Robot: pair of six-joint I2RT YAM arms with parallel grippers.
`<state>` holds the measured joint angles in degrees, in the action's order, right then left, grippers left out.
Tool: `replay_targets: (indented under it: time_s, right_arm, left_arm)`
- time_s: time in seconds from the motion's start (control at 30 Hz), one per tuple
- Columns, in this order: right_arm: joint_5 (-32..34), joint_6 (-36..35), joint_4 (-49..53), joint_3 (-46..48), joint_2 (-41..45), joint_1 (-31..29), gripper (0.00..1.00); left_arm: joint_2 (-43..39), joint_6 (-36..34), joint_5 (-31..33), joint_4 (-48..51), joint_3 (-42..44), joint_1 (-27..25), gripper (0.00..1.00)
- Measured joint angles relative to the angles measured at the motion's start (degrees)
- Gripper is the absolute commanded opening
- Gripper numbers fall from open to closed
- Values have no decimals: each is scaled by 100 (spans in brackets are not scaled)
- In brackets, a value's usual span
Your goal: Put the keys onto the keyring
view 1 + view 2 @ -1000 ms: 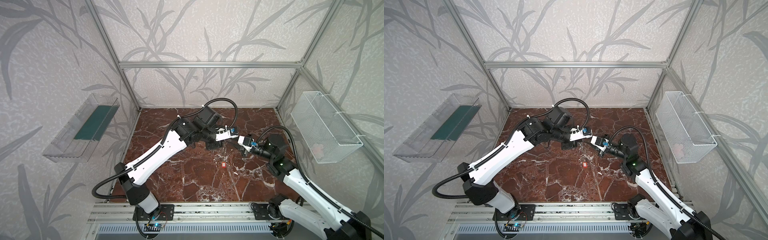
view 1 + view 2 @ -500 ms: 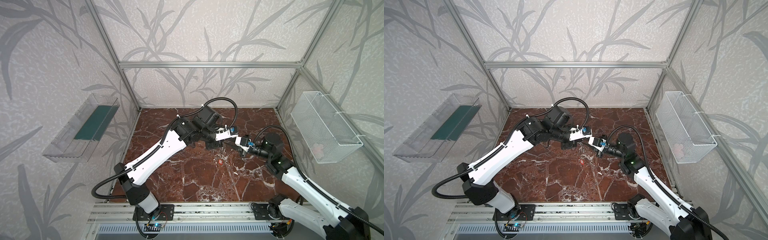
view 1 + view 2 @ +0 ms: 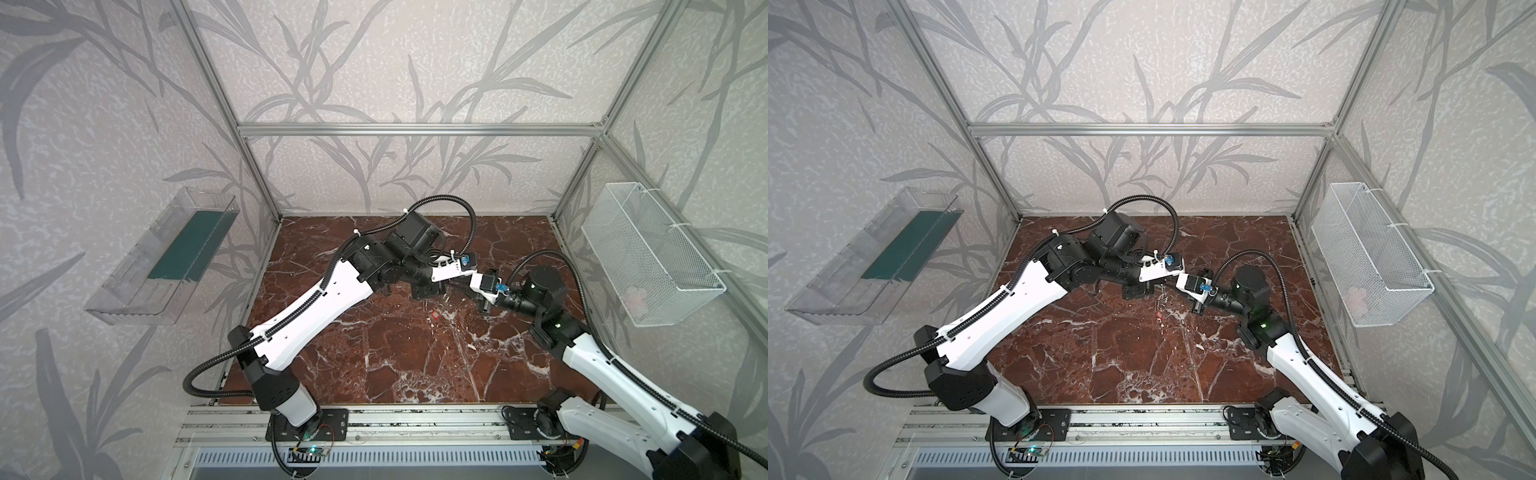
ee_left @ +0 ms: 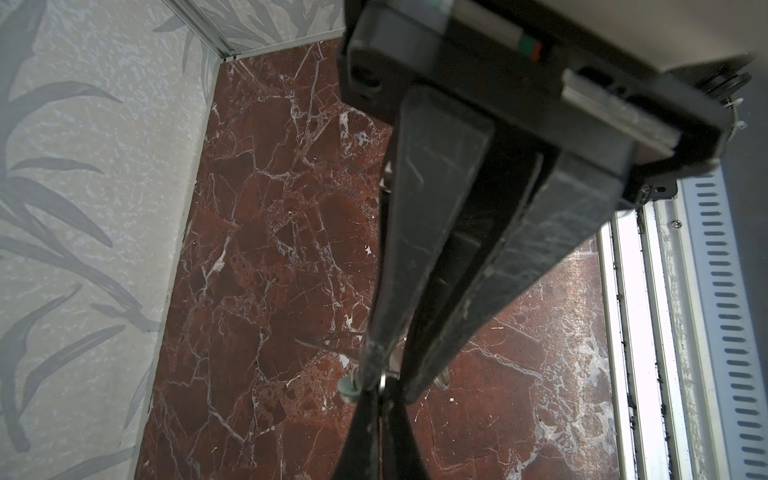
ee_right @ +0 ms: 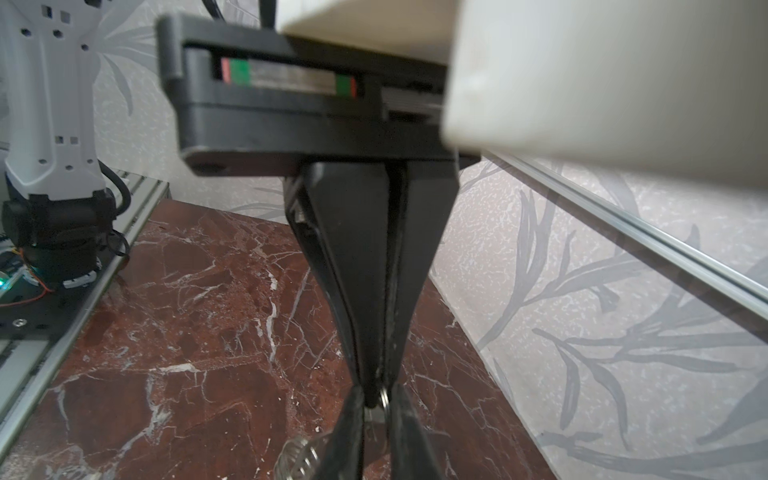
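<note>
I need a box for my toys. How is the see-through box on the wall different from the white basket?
The see-through box is smooth clear plastic; the white basket is wire mesh. The see-through box holds a flat green sheet; the white basket holds a small pale lump, too blurry to name. In both top views the box hangs on the left, the basket on the right. Both are long and open-topped.

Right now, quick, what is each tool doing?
Left tool: closed, pinching the small metal ring.
Right tool: closed on that same ring, it seems.
</note>
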<state>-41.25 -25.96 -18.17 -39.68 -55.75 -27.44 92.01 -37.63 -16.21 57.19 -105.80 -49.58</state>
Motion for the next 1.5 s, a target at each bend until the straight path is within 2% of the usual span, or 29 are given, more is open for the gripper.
replay_targets:
  time_s: [0.17, 0.23, 0.33, 0.47, 0.63, 0.77, 1.1, 1.33, 1.5]
  right_arm:
    - [-85, -37, 11, 0, -22, 7, 0]
    - [-81, -39, 7, 0, -22, 7, 0]
    - [-79, 26, 7, 0, -24, 0, 0]
    - [-50, 273, -160, 20, -26, 0, 0]
    - [-13, 597, -503, 39, -66, 0, 0]
    - [-15, 807, -758, 42, -138, 0, 0]
    - [68, 1270, -1252, 42, -240, 0, 0]
    - [133, 1497, -1578, 42, -267, 0, 0]
    - [225, 1659, -1781, 42, -343, 0, 0]
  left_arm:
    - [-2, -11, 20, 63, 4, 7, 2]
    - [-20, -4, 42, 22, 33, 7, 19]
    - [-205, 74, 188, -382, 415, 9, 33]
    - [-833, 378, 356, -1246, 1493, 155, 39]
    - [-1766, 1019, 365, -2389, 2660, 529, 40]
    - [-2100, 1497, 203, -3185, 3115, 608, 34]
    - [-2107, 2400, -409, -4468, 3816, 608, 33]
    - [-1982, 2728, -584, -4955, 3891, 608, 26]
    - [-1840, 2833, -623, -5132, 3891, 605, 28]
